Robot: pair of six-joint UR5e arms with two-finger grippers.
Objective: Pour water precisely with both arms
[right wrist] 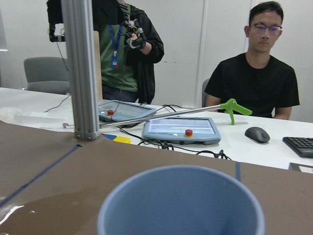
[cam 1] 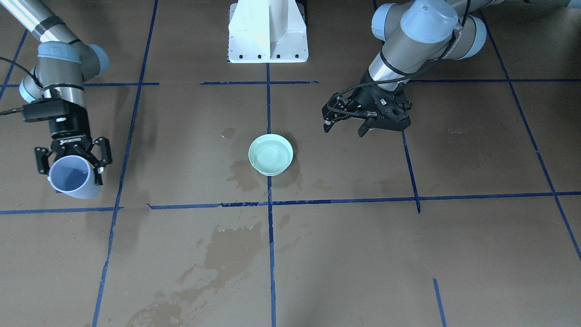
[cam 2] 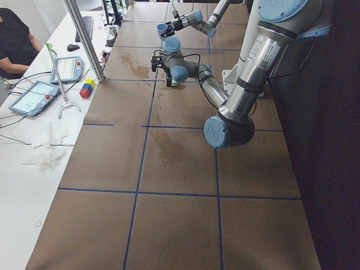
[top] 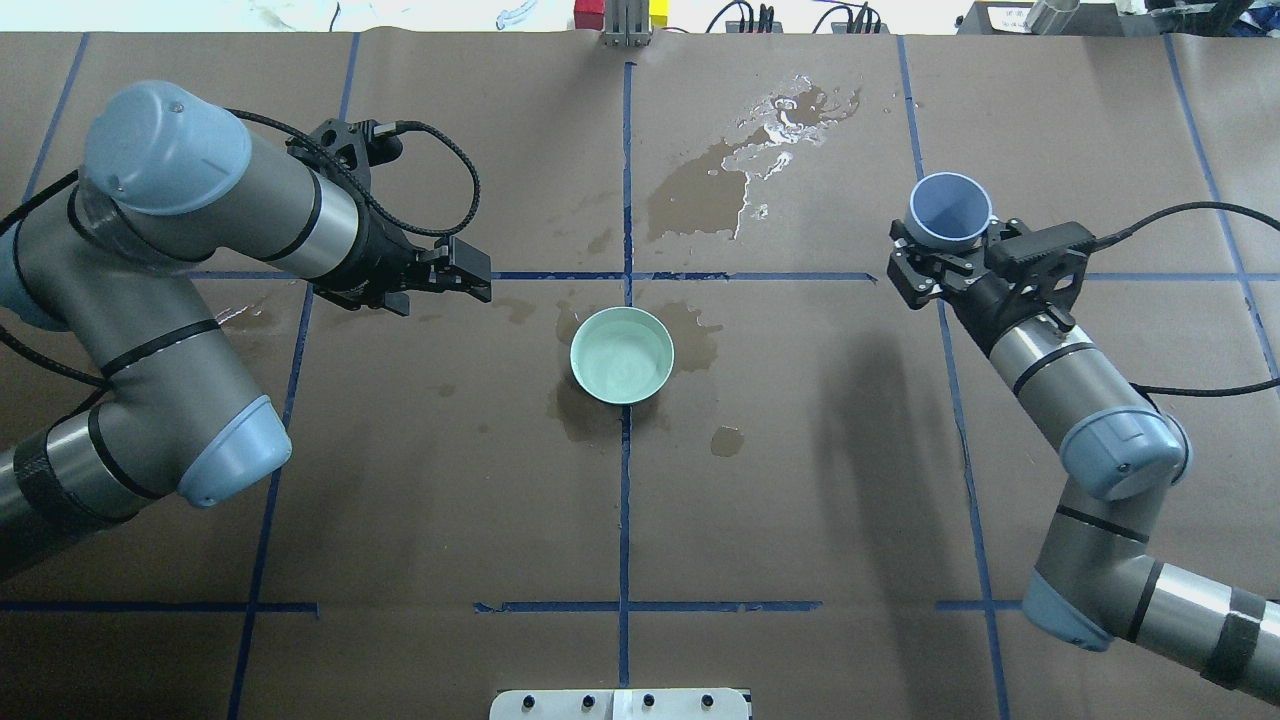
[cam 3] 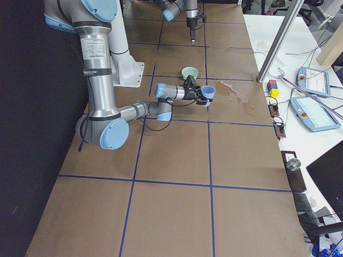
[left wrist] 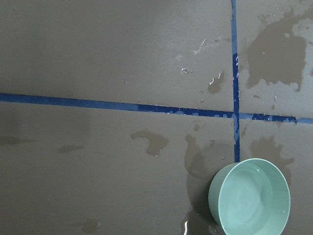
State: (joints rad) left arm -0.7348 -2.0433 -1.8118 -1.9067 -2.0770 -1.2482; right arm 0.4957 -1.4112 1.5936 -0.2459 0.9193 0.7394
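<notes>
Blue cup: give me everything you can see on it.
The cup is a plain pale-blue tumbler, plastic by its look, with smooth walls, a thin rim and no handle seen. The right hand is shut on it, one finger on each side near the rim. It looks clear of the table, about upright, mouth up. It sits well to the robot's right of the bowl, not over it. Its contents cannot be told.
</notes>
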